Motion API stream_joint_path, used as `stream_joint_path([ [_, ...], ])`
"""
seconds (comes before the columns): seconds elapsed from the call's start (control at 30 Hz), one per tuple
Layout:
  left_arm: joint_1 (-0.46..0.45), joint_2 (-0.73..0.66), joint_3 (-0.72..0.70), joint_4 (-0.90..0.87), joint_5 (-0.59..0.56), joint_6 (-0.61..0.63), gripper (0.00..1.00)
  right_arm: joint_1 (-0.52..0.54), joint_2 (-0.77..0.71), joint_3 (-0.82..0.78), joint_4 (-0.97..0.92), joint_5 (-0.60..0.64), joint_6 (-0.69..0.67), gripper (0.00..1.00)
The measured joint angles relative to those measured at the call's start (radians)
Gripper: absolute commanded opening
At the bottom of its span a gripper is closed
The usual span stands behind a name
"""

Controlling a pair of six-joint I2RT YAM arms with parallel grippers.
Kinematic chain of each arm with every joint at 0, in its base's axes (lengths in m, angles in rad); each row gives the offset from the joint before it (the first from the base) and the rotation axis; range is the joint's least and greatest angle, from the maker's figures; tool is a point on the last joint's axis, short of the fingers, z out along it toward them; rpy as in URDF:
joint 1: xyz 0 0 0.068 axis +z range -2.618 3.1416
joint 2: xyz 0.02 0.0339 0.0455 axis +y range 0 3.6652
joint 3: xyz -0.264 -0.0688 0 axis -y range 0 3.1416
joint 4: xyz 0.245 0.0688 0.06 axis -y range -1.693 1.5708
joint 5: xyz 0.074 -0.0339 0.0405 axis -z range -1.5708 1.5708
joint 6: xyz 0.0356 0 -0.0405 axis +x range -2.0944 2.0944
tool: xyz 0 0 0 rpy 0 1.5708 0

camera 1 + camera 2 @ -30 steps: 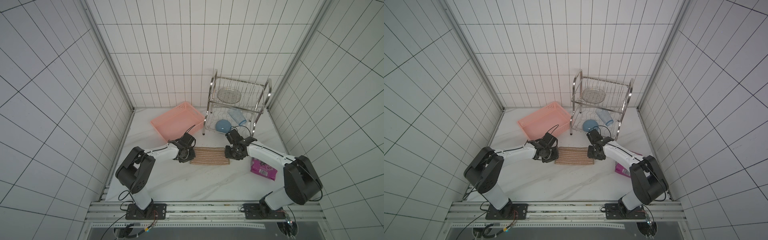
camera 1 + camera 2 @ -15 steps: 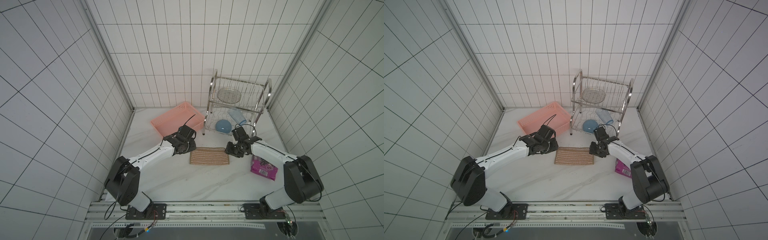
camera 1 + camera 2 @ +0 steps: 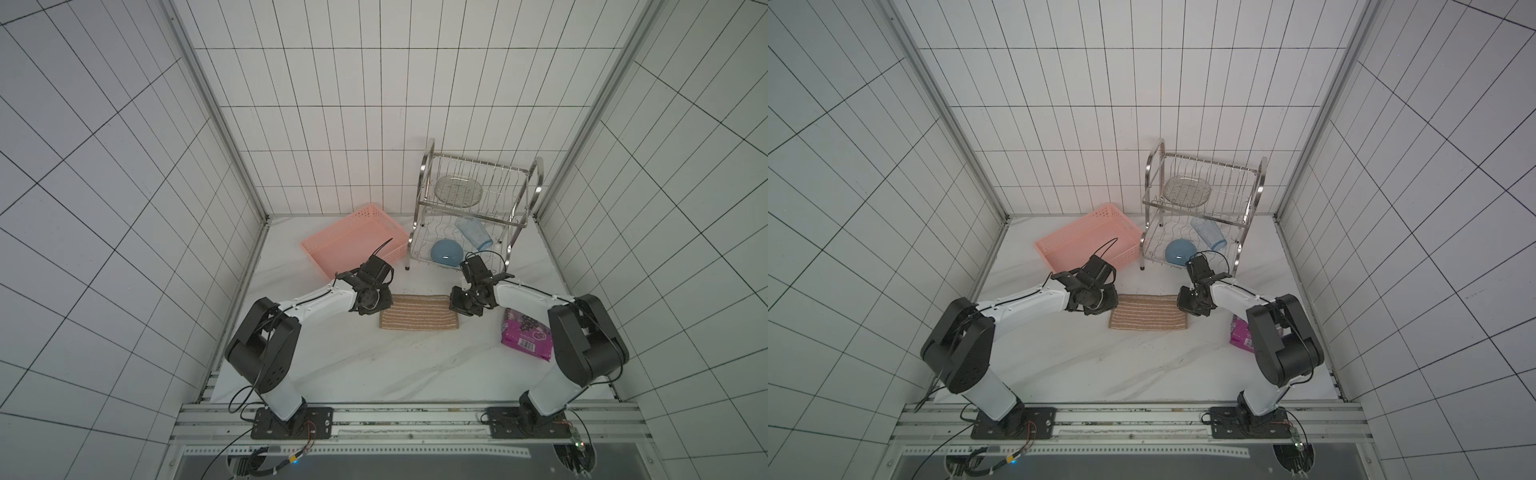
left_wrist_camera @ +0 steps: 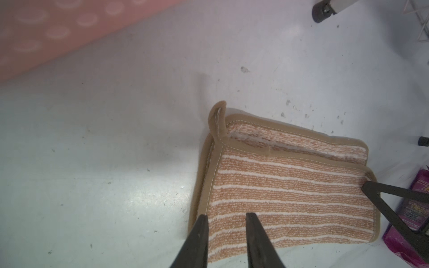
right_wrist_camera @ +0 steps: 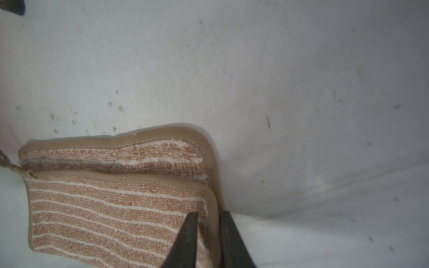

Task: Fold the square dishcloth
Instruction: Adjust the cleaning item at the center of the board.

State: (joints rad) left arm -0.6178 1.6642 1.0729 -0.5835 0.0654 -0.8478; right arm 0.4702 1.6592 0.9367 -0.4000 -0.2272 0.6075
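Top views: one pink basket (image 3: 353, 241) and one two-tier wire rack (image 3: 422, 183) stood at the back of the table (image 3: 1100, 365). The rack's upper tier held one oval dish (image 3: 459, 191); its lower tier held one blue bowl (image 3: 446, 251) and one clear cup (image 3: 473, 232) on its side. One purple packet (image 3: 525, 336) lay beside the right arm. The single square dishcloth (image 3: 419, 312), folded in half, lay flat mid-table, its long axis running from the left gripper (image 3: 370, 297) to the right gripper (image 3: 461, 305). Left wrist view: the left gripper (image 4: 227, 215) held its jaws slightly apart over one short end of the cloth (image 4: 290, 192), the corner loop (image 4: 218, 116) jutting from that end's far corner. Right wrist view: the right gripper (image 5: 209, 214) had its jaws nearly together, closing around the edge binding.
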Motion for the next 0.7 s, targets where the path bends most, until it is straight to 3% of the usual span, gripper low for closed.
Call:
stream_joint_path([
  [0.03,0.001,0.002,-0.003,0.003,0.005,-0.001,0.29,0.0,0.002,0.0,0.006,-0.004,-0.003,0.0],
  [0.43,0.001,0.002,-0.021,0.027,0.014,-0.016,0.15,0.0,-0.002,0.013,0.039,0.004,-0.104,0.0],
  [0.7,0.001,0.002,-0.03,0.027,0.014,-0.021,0.14,-0.01,-0.002,0.021,0.11,0.005,-0.168,0.0],
])
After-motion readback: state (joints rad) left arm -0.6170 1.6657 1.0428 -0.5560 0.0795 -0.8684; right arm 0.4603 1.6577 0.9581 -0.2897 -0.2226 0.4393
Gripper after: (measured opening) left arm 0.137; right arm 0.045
